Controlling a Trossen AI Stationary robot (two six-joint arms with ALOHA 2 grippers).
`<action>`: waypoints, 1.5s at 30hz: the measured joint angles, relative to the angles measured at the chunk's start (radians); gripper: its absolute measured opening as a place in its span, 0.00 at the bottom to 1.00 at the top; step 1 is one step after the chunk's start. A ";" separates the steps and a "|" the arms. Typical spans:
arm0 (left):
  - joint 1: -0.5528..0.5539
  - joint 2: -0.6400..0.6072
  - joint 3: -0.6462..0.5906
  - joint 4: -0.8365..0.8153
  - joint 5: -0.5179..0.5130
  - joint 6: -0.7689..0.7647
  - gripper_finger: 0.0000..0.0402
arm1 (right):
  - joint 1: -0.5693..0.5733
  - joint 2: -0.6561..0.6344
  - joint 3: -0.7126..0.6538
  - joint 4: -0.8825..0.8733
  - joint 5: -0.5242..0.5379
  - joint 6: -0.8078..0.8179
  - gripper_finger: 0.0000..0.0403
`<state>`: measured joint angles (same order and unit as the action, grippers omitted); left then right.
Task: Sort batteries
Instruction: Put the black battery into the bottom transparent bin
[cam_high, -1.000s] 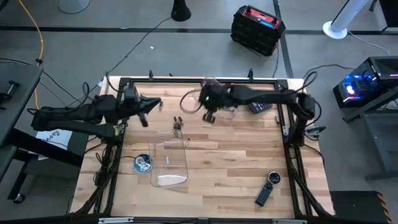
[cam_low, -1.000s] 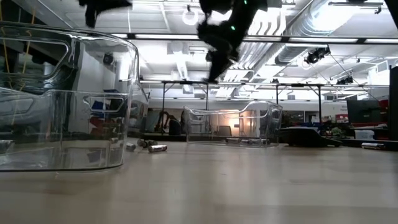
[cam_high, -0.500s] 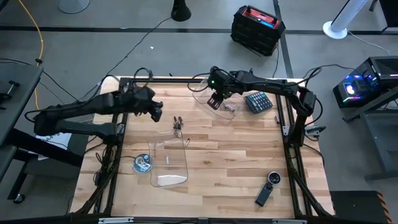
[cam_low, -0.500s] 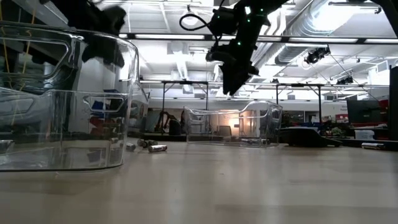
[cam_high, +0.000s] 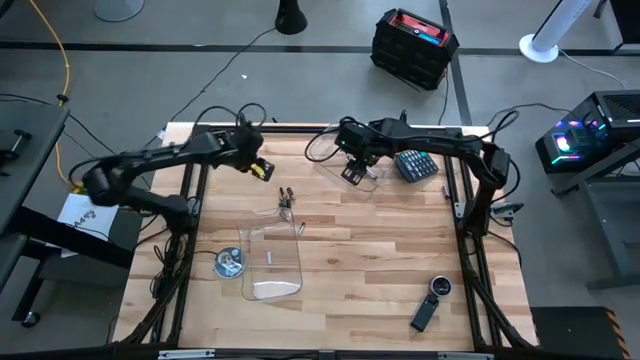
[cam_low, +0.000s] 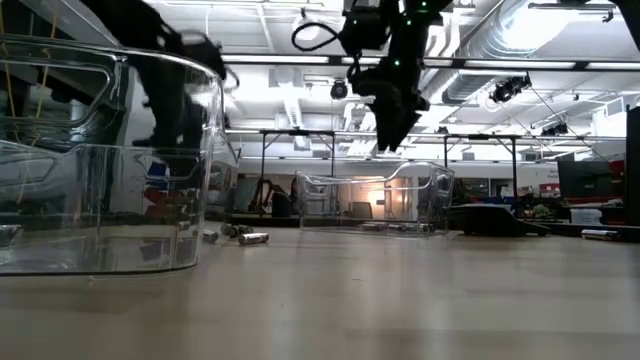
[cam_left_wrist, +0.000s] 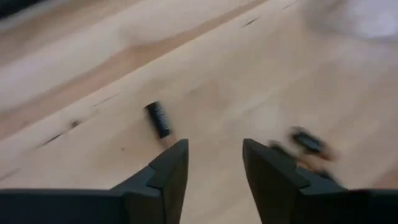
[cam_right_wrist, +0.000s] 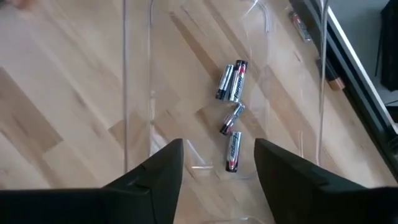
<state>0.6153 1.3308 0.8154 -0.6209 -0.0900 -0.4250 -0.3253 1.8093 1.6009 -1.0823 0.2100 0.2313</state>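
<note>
Sorting is at the stage between a deposit and the next pick, judged from the layout. Right claw (cam_high: 355, 168) hangs above the clear tray at the far edge of the table (cam_high: 380, 250), fingers spread and empty. Four silvery batteries (cam_right_wrist: 231, 115) lie on this far tray's (cam_right_wrist: 137, 87) floor directly under it. Right arm reaches in from the table's right side, forearm roughly level, wrist pitched down.

Left claw (cam_high: 258, 165) is extended over the far left part of the table, fingers parted with nothing between them. In the left wrist view one dark battery (cam_left_wrist: 159, 118) lies on the wood just ahead of the fingers (cam_left_wrist: 171, 171); a second item beside it is too blurred to identify. Loose batteries (cam_high: 286, 200) lie scattered near the second clear tray (cam_high: 272, 262) at mid-table.

Next move probably calls for the left claw to descend, straddle the dark battery across its short axis, and close.
</note>
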 joint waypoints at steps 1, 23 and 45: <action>0.021 0.033 0.000 0.000 -0.001 -0.004 0.39 | 0.008 -0.006 0.000 -0.004 0.000 0.007 0.47; 0.120 0.366 0.008 0.081 0.011 0.049 0.28 | 0.365 -0.358 0.000 -0.329 0.388 0.583 0.40; -0.462 -0.400 -0.001 -0.084 0.255 0.122 0.08 | 0.638 -0.398 0.000 -0.488 0.637 1.019 0.40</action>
<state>0.1536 0.9308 0.8143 -0.7044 0.1646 -0.3031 0.3131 1.4109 1.6012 -1.5707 0.8470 1.2500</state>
